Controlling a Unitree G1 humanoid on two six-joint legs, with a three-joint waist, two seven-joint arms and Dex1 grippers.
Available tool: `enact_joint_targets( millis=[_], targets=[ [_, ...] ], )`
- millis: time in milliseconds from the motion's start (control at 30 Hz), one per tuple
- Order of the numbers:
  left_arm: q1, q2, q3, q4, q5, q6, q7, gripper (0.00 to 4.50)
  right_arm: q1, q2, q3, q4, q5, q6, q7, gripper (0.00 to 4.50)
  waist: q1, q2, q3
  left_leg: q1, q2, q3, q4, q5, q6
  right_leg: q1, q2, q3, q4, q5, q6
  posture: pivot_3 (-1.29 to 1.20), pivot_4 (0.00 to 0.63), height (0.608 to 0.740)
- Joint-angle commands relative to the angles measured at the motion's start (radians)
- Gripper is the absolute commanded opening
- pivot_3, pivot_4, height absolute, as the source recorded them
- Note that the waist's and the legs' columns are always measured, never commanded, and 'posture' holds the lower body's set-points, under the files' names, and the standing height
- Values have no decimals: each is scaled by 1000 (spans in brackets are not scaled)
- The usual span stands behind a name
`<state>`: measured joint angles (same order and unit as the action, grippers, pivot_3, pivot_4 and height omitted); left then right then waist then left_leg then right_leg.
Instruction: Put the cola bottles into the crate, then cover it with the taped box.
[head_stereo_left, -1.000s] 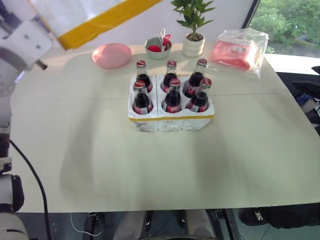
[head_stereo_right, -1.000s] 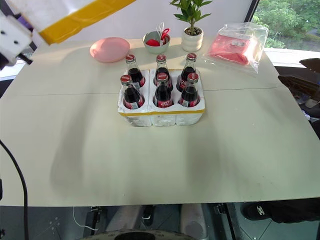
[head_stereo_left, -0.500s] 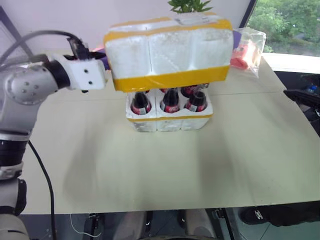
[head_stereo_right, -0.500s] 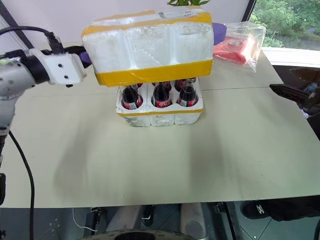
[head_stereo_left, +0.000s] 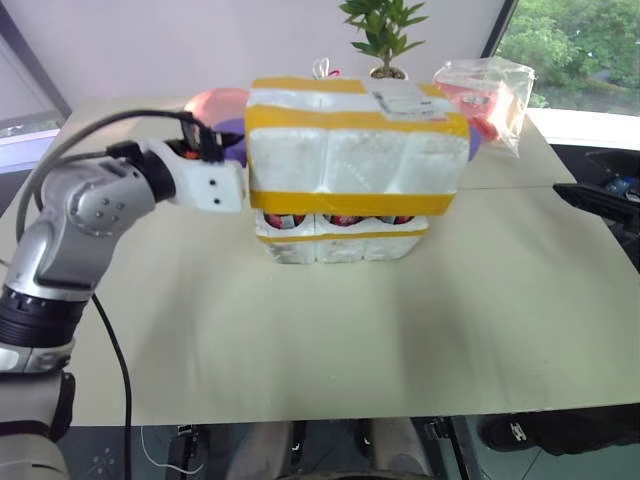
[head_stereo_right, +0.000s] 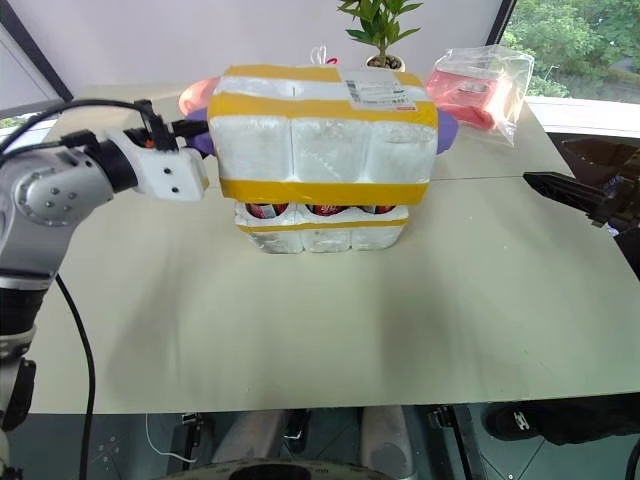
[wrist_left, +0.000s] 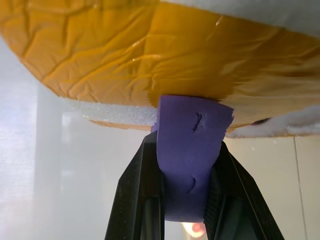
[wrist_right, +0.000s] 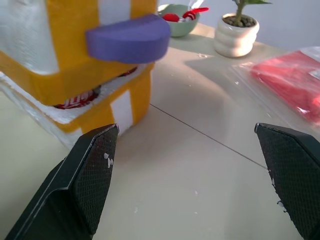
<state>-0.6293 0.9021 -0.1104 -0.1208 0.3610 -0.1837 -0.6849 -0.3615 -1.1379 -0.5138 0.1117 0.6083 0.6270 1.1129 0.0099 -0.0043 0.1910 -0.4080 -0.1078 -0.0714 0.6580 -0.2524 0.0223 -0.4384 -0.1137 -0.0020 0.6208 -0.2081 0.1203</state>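
At the near edge of the worktop (head_stereo_left: 330, 330) nothing stands. Farther in, the crate (head_stereo_left: 340, 238) sits with the cola bottles (head_stereo_left: 342, 218) in its wells, just their red labels peeking out. Directly above it hangs the taped box (head_stereo_left: 355, 150), long axis running left to right like the crate's, not yet seated. The left gripper (wrist_left: 184, 165) is clamped on the box's purple tab (wrist_left: 190, 150); the right gripper (wrist_right: 195, 175) hangs wide open and empty, apart.
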Motion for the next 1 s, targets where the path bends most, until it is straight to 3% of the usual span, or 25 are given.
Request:
enact_joint_targets(
  millis=[33,167,300,467,567,633,700,733,1000],
  targets=[
    [40,-2,-28,-18,110,-50,64,373,-10,10,-19,-57,33,15,-13,4500,2,0,0,0,0,0,0,0,0,0,0,0,0,0,0,0,150,740],
    [84,-38,-48,-16,178,-58,123,2380,-18,27,3,-80,42,32,-17,4500,5,0,0,0,0,0,2,0,1,1,0,0,0,0,0,0,150,740],
    [136,-70,25,-38,74,32,82,4363,-20,35,23,-110,56,45,-14,4500,4,0,0,0,0,0,4,-1,2,2,0,0,0,1,1,0,150,740],
    [149,-103,219,-92,-237,272,-25,4363,-3,33,22,-151,106,112,6,4500,2,0,0,0,0,-1,4,-1,2,2,0,-1,0,1,1,0,150,740],
    [126,-100,373,-143,-550,583,-143,4363,10,33,13,-165,124,123,27,4500,1,0,0,0,0,-1,4,-1,2,2,0,-1,0,1,1,0,150,740],
    [106,-68,488,-161,-820,911,-217,4363,12,33,24,-166,106,93,33,4500,0,0,0,0,0,-1,5,-1,2,2,0,-1,0,1,1,0,150,740],
    [94,7,628,-126,-1096,1163,-335,4363,3,26,48,-157,98,67,66,4500,-5,-1,0,0,0,-1,5,-1,2,2,1,-1,1,0,1,0,150,740],
    [102,52,666,-106,-1171,1233,-389,4363,-5,21,59,-151,99,62,81,4500,-8,-1,1,0,0,-1,5,-1,2,2,1,-1,2,0,2,0,150,740],
    [300,282,683,-82,-1229,1243,-616,4363,-95,-9,143,-64,69,19,167,4500,-23,0,0,2,1,-1,5,-1,2,4,0,0,2,0,1,0,150,740]
  ],
)
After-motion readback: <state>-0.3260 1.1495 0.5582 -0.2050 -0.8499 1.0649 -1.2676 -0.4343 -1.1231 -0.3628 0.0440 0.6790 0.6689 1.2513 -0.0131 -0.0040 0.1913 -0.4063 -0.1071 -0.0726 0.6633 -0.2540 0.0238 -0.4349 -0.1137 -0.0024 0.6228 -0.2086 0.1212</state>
